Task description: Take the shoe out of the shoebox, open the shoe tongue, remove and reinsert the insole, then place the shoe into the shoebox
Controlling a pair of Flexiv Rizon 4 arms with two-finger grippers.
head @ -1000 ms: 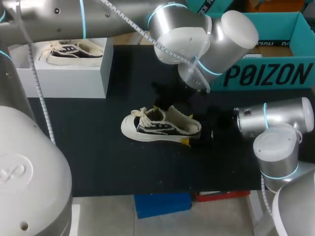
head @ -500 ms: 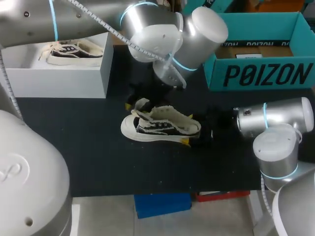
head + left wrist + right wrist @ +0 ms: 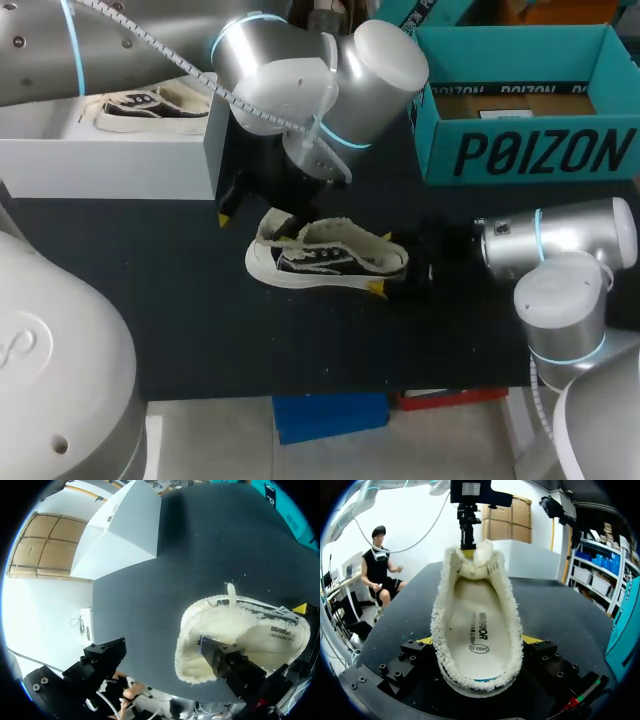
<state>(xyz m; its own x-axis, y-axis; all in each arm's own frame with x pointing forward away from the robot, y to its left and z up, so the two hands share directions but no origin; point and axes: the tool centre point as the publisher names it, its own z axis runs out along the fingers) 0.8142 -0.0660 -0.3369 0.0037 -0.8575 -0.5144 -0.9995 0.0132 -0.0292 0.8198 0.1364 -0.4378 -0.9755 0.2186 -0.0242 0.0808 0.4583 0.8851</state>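
Lying in white shoebox (image 3: 120, 165), second shoe (image 3: 150, 103); table shoe (image 3: 330, 258) grasped by right end effector (image 3: 480, 641); left end effector (image 3: 467, 550) unclear.

Head cam: cream-and-black low canvas sneaker (image 3: 325, 255) upright on its sole, mid black desk (image 3: 150, 300). Left tool (image 3: 245, 212) at toe end, right tool (image 3: 398, 272) at heel. Teal cardboard shoebox (image 3: 530, 150) behind, well apart.

The shoe (image 3: 325, 258) lay at the worktop's (image 3: 200, 340) middle, toe towards the left edge; the shoebox (image 3: 530, 150) stood at the far right corner; a second box (image 3: 120, 160) at the far left corner carried another shoe (image 3: 150, 102).
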